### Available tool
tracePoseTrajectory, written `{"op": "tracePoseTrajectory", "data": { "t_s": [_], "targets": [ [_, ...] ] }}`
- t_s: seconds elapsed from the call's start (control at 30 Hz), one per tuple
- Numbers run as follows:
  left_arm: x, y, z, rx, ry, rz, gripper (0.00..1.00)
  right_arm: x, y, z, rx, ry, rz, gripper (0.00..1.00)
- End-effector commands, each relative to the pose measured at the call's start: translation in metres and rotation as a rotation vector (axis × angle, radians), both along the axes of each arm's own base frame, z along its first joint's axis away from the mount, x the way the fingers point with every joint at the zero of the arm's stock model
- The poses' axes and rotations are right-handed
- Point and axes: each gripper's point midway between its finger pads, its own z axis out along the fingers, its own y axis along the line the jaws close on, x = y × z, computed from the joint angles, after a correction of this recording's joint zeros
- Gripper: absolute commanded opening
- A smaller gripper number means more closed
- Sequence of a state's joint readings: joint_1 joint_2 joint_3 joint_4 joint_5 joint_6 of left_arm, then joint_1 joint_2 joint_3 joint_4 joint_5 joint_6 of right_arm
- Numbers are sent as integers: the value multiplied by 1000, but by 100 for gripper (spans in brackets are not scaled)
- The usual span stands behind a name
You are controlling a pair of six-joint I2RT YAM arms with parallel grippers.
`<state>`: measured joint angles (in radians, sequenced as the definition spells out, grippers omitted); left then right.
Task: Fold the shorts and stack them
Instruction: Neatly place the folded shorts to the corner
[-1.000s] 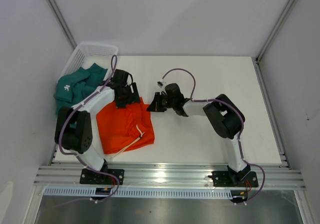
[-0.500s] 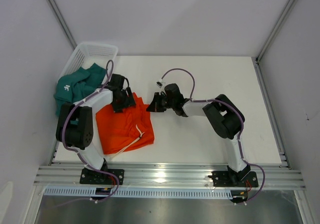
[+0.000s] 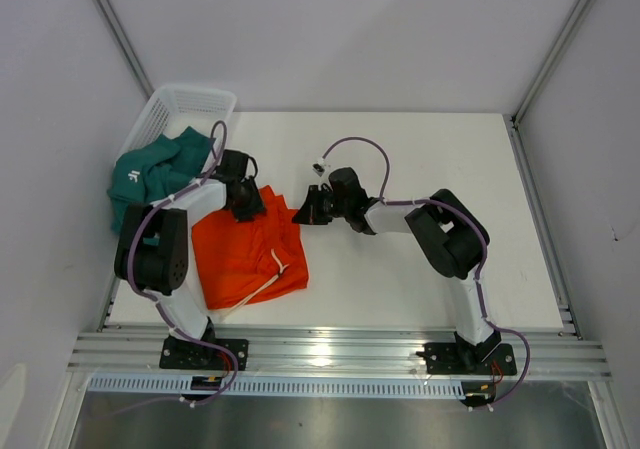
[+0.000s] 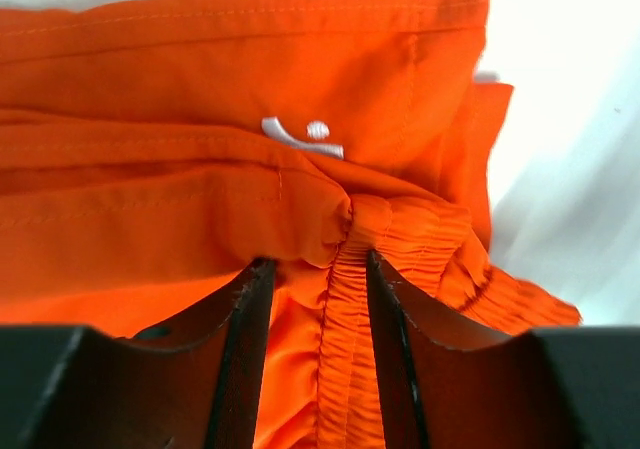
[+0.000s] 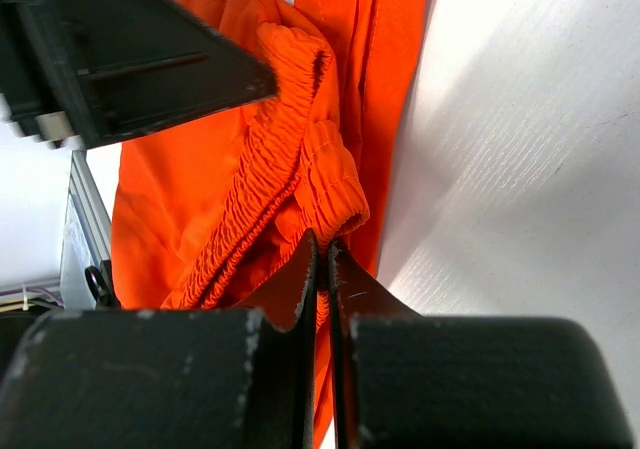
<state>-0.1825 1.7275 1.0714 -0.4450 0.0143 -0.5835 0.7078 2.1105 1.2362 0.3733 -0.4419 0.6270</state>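
Note:
The orange shorts (image 3: 245,254) lie bunched on the table's left side, their white drawstring (image 3: 278,262) trailing near the front. My left gripper (image 3: 245,201) sits at their far left corner. In the left wrist view its jaws (image 4: 312,264) stand partly apart, with the gathered elastic waistband (image 4: 345,239) between the fingers. My right gripper (image 3: 300,212) is at the far right corner, shut (image 5: 322,237) on a fold of the orange waistband (image 5: 300,159). The teal shorts (image 3: 150,174) hang crumpled over the rim of the basket.
A white mesh basket (image 3: 190,99) stands at the far left corner of the table, partly off its edge. Bare white tabletop (image 3: 430,159) stretches to the right of the orange shorts. Metal rails (image 3: 330,349) run along the near edge.
My left gripper has slid slightly left to the shorts' far corner, and its jaws have narrowed around the waistband. The right gripper holds its grip and has barely moved.

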Motion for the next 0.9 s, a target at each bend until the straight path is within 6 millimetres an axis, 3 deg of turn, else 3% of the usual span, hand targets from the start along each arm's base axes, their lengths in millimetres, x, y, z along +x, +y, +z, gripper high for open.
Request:
{"op": "tracePoseTrajectory", "data": {
  "t_s": [0.0, 0.07, 0.23, 0.27, 0.5, 0.63, 0.83, 0.87],
  "targets": [
    [8, 3, -14, 7, -6, 10, 44, 0, 4, 14, 25, -54, 14, 0],
    [8, 4, -18, 9, -1, 12, 42, -1, 3, 15, 26, -55, 14, 0],
    [9, 4, -28, 20, 9, -8, 11, -1, 4, 15, 26, -56, 12, 0],
    [8, 4, -30, 22, 13, -9, 0, -1, 3, 15, 26, -57, 11, 0],
    [9, 3, -16, 18, -22, -29, 0, 0, 2, 13, 16, -52, 1, 0],
    [6, -3, 23, -29, -118, -41, 0, 3, 1, 12, 8, -46, -7, 0],
    [-8, -9, 73, -91, -267, -69, 0, 3, 9, 26, 36, -71, 15, 0],
    [-11, -14, 92, -122, -324, -91, 0, 3, 9, 27, 39, -73, 17, 0]
  ]
}}
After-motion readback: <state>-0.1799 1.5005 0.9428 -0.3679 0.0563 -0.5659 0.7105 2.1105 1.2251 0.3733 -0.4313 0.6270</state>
